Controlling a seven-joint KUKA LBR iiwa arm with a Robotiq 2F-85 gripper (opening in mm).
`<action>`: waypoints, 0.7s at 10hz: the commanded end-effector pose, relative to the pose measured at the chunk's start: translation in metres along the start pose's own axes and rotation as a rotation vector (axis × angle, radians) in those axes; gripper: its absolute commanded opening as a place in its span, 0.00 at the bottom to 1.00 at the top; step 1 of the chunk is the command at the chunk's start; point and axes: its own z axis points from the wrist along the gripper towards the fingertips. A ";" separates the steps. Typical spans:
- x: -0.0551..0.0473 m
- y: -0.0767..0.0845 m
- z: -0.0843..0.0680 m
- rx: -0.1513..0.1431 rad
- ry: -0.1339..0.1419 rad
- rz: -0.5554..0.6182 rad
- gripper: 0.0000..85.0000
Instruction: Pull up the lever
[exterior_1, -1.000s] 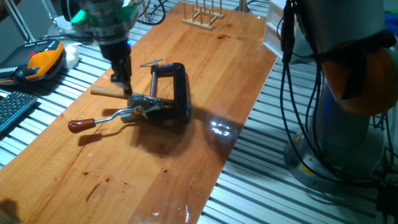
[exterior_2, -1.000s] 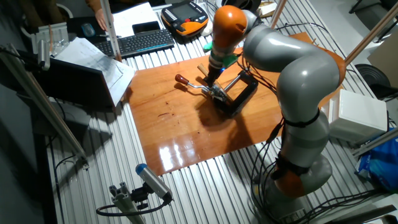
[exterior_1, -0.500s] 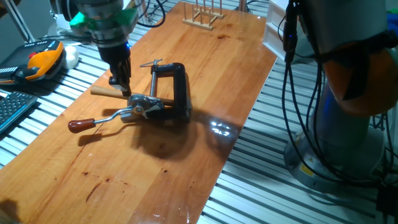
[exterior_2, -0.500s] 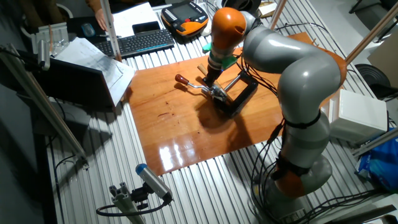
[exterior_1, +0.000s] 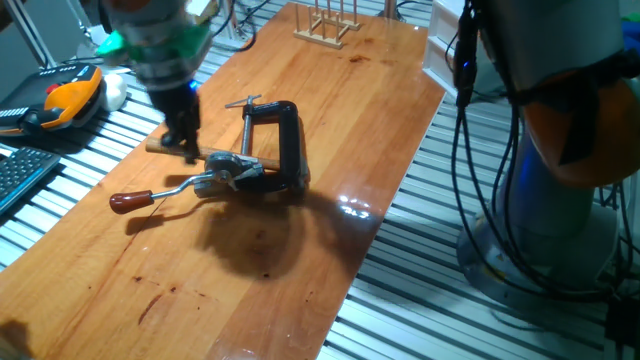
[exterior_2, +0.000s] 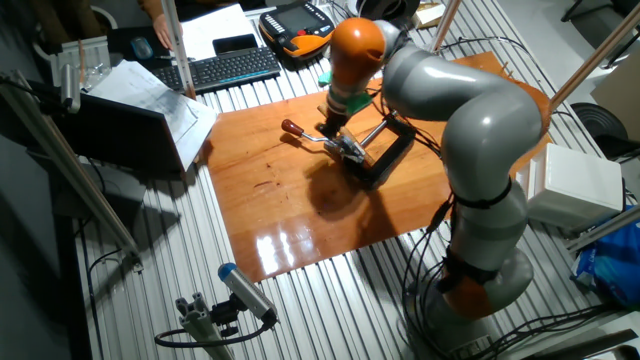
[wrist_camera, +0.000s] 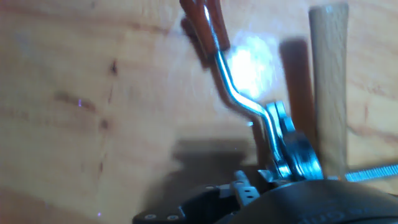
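The lever juts out above the wooden table, a bent silver arm with a red-brown knob at its left end and a silver hub beside the black clamp. My gripper hangs just behind the lever arm, over the hammer handle, motion-blurred. Its fingers read as one dark bar but are slightly open and hold nothing. From the other side, the gripper stands close to the knob. In the hand view the knob is at the top and the arm runs down to the hub.
A black C-clamp with a threaded rod holds the hub. A pale wooden hammer handle lies behind the lever. A wooden rack stands at the table's far end. A pendant and a keyboard lie off the table.
My gripper has shifted left, away from the hub and toward the knob side. The lever and the clamp have not moved.
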 end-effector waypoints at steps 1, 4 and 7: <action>-0.013 0.010 0.005 -0.004 -0.005 0.012 0.60; -0.033 0.014 0.022 -0.023 -0.035 0.014 0.40; -0.032 0.011 0.022 -0.010 0.044 -0.089 0.00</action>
